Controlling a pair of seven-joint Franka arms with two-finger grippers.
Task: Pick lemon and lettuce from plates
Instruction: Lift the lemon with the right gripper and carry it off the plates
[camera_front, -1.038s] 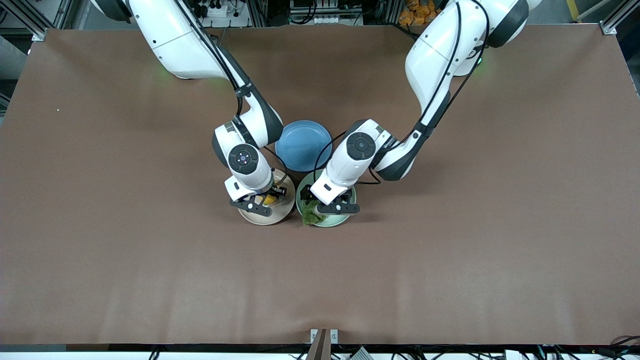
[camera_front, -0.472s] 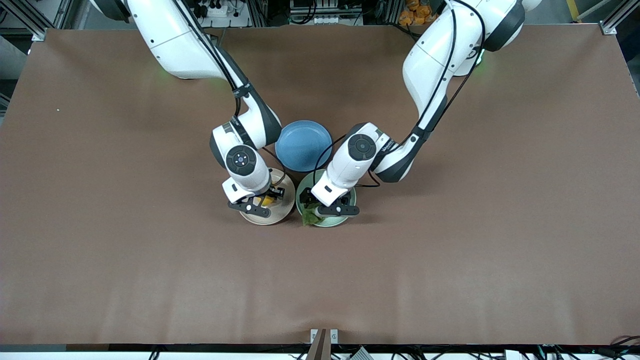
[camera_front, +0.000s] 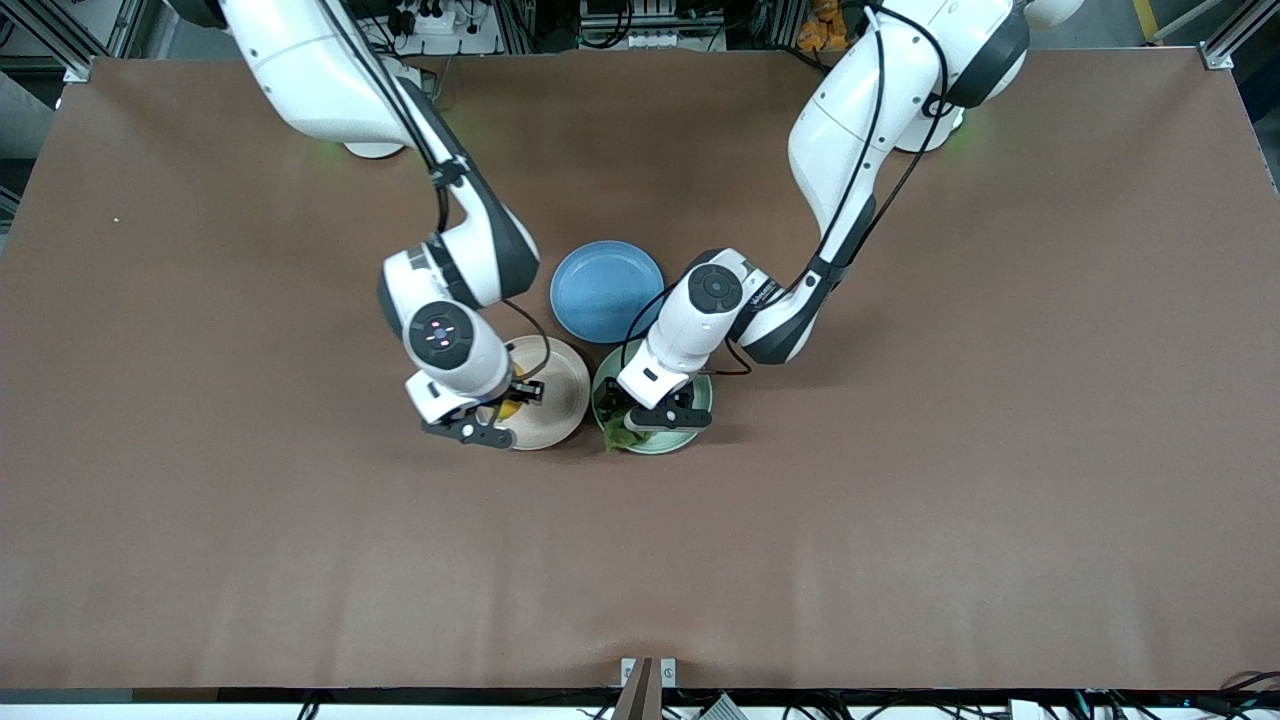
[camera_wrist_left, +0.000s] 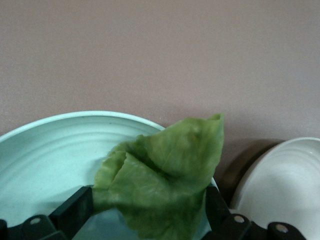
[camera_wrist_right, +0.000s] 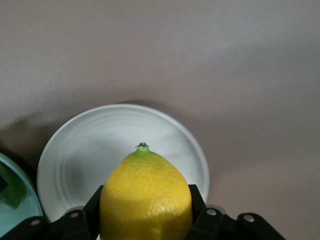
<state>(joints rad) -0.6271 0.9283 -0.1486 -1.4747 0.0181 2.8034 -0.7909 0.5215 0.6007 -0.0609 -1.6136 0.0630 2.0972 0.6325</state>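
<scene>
My right gripper (camera_front: 498, 413) is shut on the yellow lemon (camera_front: 508, 408) and holds it just above the beige-pink plate (camera_front: 556, 396), over the plate's edge toward the right arm's end. In the right wrist view the lemon (camera_wrist_right: 145, 192) fills the gap between the fingers above that plate (camera_wrist_right: 100, 145). My left gripper (camera_front: 648, 412) is low over the mint green plate (camera_front: 657, 443). Its fingers stand open around the green lettuce (camera_wrist_left: 162, 182), which hangs over the plate's rim (camera_wrist_left: 45, 150). The lettuce (camera_front: 620, 433) shows at the plate's near edge.
A blue plate (camera_front: 606, 290) lies farther from the front camera, between the two arms' wrists. The beige-pink and mint plates lie side by side, almost touching. Bare brown table (camera_front: 640, 560) spreads all round them.
My right gripper has moved toward the right arm's end of the table with the lemon, from the beige-pink plate's middle to its edge. My left gripper has shifted only slightly.
</scene>
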